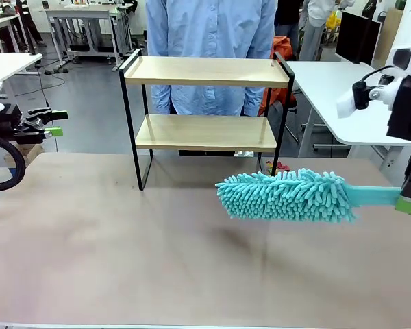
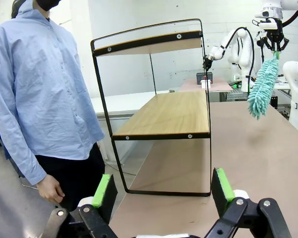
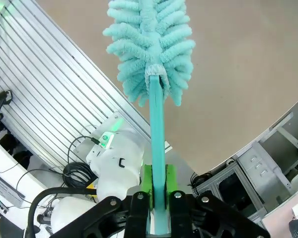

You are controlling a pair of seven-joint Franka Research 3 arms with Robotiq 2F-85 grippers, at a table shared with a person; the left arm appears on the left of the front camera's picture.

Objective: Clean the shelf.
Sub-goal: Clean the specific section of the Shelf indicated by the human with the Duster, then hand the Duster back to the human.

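Note:
The shelf [image 1: 207, 72] is a two-tier rack of light wooden boards in a thin black frame, standing at the table's far middle; it also appears as the shelf [image 2: 164, 114] in the left wrist view. My right gripper [image 1: 407, 203] at the right edge is shut on the handle of a teal chenille duster [image 1: 288, 195], held level above the table, its head in front of the shelf's right leg. The right wrist view shows the green pads [image 3: 147, 179] clamping the duster handle [image 3: 156, 134]. My left gripper [image 1: 53, 130] hangs open at the far left, pads [image 2: 104, 190] wide apart.
A person in a light blue shirt [image 1: 212, 27] stands behind the shelf, hand [image 2: 49, 188] hanging down. A white table [image 1: 342, 89] stands at the back right. The brown tabletop [image 1: 157, 253] lies bare in front of the shelf.

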